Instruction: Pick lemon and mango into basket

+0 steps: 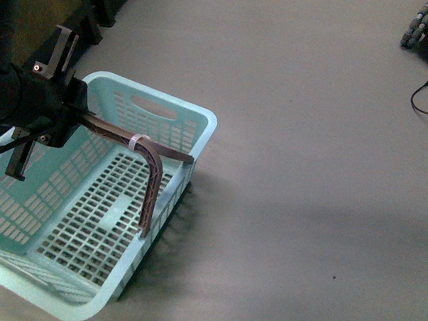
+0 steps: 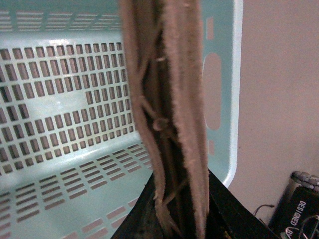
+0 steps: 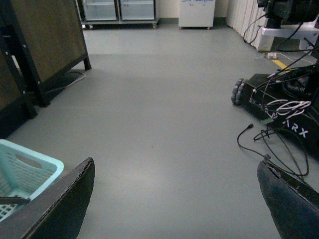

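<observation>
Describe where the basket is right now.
In the front view the basket fills the lower left, with grey floor to its right; the left gripper is closed on its brown handle.

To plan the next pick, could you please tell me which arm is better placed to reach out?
Right. The right gripper is open and free, facing the floor, while the left gripper holds the handle of the basket. No fruit is in view.
</observation>
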Controlling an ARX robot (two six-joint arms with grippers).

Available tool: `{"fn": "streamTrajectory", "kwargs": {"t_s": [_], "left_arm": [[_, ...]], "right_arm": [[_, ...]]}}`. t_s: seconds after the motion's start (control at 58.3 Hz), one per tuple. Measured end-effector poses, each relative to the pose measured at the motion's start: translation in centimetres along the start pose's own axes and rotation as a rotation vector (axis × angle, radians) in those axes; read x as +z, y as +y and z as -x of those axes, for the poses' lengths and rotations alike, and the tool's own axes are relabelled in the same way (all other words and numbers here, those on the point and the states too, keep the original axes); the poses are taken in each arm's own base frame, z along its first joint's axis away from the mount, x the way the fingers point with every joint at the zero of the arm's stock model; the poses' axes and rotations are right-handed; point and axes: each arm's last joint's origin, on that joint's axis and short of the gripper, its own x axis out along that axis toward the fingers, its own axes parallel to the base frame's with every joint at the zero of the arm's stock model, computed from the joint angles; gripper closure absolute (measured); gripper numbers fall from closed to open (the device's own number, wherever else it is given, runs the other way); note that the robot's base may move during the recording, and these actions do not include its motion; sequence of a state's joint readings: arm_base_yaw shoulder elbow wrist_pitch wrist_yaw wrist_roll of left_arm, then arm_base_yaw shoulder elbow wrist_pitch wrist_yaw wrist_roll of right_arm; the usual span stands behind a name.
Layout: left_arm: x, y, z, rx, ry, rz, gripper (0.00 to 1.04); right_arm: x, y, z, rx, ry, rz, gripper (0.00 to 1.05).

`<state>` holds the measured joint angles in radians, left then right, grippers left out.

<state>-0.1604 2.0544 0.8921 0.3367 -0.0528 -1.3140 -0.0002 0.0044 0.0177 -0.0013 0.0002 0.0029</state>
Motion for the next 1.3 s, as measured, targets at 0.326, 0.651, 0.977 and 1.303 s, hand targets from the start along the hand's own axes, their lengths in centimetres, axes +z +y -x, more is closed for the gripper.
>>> {"fn": "streamTrajectory", "kwargs": {"t_s": [0.326, 0.651, 0.977, 1.303], "left_arm": [[0.2, -1.7, 11.2, -0.148, 0.004, 0.127, 0.96], [1.6, -5.9, 23.3, -0.414, -0.053, 0.222, 0.96], [1.8, -6.0, 29.5, -0.49, -0.105, 0.246, 0.97], [2.0, -6.2, 30.5, -0.516, -0.132, 0.22, 0.97]], "right_arm": [[0.0, 0.0, 0.0, 0.0, 0.0, 0.0, 0.09], [0.0, 0.0, 0.0, 0.0, 0.0, 0.0, 0.09], [0.0, 0.0, 0.0, 0.0, 0.0, 0.0, 0.09], [0.0, 0.0, 0.0, 0.0, 0.0, 0.0, 0.09]]}}
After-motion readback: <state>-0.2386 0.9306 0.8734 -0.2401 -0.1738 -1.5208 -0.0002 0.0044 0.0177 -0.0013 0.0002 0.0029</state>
